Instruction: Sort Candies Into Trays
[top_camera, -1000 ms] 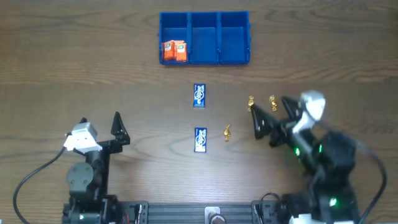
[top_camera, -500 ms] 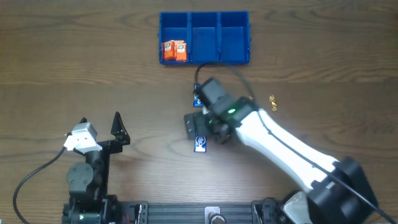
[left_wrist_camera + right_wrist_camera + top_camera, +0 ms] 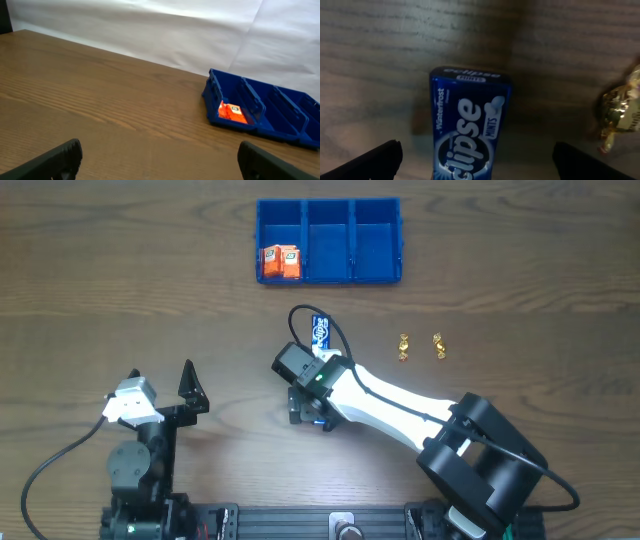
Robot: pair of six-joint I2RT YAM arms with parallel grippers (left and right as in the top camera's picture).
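Right gripper (image 3: pixel 308 408) sits just left of centre in the top view, low over the table (image 3: pixel 100 280), and it's released: the wrist camera has both fingers spread wide. A blue mint pack (image 3: pixel 469 125) lies flat on the wood between them, and neither finger is touching it. A gold-wrapped candy (image 3: pixel 620 107) lies just beside that pack, apart from it.

Out from there, the white right arm (image 3: pixel 400 405) runs down to the lower right of the frame. Just above the gripper a second blue mint pack (image 3: pixel 321 328) peeks out, partly covered by the wrist. Right of centre, an inner gold sweet (image 3: pixel 403 346) and an outer gold sweet (image 3: pixel 438 344) lie near each other on the wood.

Up at top centre is the blue tray (image 3: pixel 328 278), three compartments side by side, with orange candies (image 3: pixel 280 263) in the lower part of its left compartment.

Over at lower left, the left gripper (image 3: pixel 160 375) hangs well apart from all the sweets, with its jaws wide apart as well. Its own camera looks across bare wood to the tray and the orange candies inside it
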